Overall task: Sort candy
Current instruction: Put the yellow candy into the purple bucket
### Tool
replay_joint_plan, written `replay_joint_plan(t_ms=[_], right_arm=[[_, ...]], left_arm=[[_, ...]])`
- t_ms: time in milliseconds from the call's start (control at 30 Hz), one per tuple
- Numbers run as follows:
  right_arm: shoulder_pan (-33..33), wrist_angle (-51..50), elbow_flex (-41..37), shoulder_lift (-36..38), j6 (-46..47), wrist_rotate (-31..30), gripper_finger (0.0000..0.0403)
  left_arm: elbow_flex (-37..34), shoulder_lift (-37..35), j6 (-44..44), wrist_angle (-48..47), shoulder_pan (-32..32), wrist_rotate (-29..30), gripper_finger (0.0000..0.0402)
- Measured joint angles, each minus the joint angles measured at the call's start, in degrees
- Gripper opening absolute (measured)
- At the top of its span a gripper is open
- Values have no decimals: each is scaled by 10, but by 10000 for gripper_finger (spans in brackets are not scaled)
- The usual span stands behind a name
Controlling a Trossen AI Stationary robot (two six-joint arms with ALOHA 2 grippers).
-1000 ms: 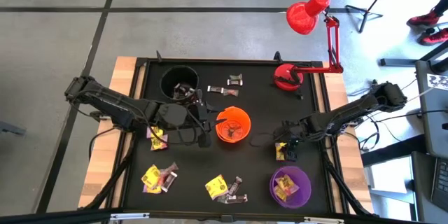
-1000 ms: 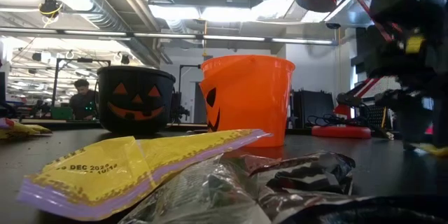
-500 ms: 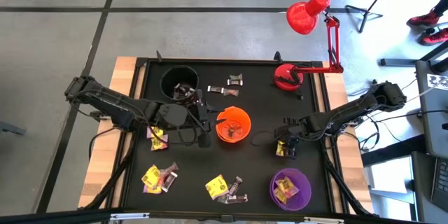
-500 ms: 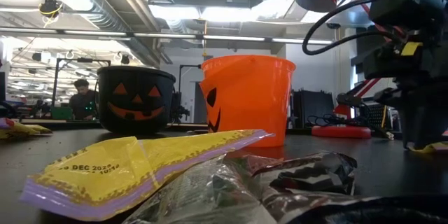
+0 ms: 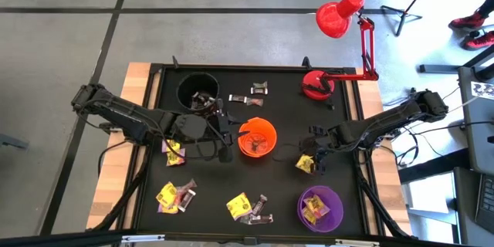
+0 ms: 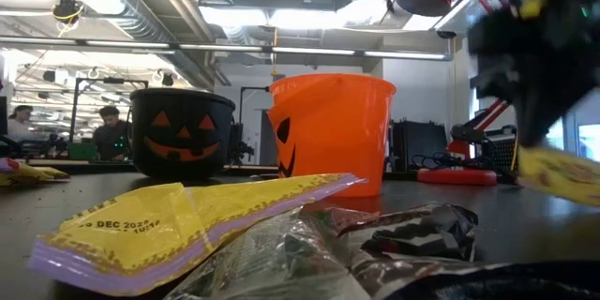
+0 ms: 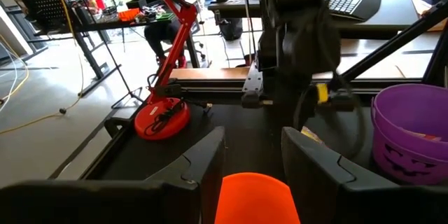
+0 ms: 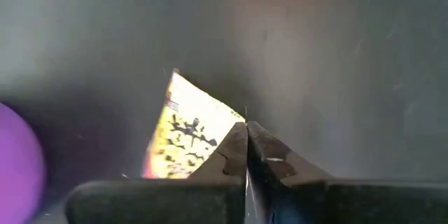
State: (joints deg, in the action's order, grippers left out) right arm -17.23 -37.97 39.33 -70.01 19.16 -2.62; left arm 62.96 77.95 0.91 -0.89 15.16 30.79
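Observation:
My right gripper (image 5: 314,158) is shut on a yellow candy (image 5: 304,164) with dark marks, just above the black mat between the orange cup (image 5: 257,139) and the purple cup (image 5: 320,206). In the low view the candy (image 6: 565,174) hangs clear of the table. My left gripper (image 5: 225,136) hovers open beside the orange cup's left rim; the orange cup (image 7: 255,197) shows below the gap between its fingers. More candy lies on the mat: yellow and dark pieces (image 5: 176,195), (image 5: 248,208) near the front, one (image 5: 171,152) under my left arm. My right gripper pinches the yellow candy by one edge of its wrapper (image 8: 225,140) between its two fingertips (image 8: 236,148). The fingers come from above, slanting steeply down. The candy sticks out sideways from the fingers, tilted, lifted clear of the mat.
A black cup (image 5: 198,91) stands at the back left with dark candies (image 5: 258,89), (image 5: 252,101) to its right. A red desk lamp (image 5: 318,85) stands at the back right. The purple cup holds yellow candy. People show in the room behind the table.
My right gripper has taken hold of the yellow candy that lay on the mat and has risen with it, tipping a little. The candy has come off the mat and now hangs clear, slightly nearer the orange cup.

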Motion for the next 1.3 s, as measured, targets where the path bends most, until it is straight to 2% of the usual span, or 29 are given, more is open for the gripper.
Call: replay_joint_plan(t_ms=[367, 600, 900, 1200, 1300], right_arm=[[-1, -137, 184, 1, -32, -14, 1], [-18, -182, 253, 11, -44, 18, 1], [-122, -75, 269, 39, -42, 127, 0], [-197, -98, 266, 38, 59, 127, 0], [-209, -97, 266, 38, 63, 125, 0]], left_arm=[[0, 0, 4, -11, 0, 0, 133], [0, 0, 5, -12, 0, 0, 133], [0, 0, 2, -12, 0, 1, 133], [0, 0, 1, -12, 0, 0, 133], [0, 0, 1, -12, 0, 3, 133]])
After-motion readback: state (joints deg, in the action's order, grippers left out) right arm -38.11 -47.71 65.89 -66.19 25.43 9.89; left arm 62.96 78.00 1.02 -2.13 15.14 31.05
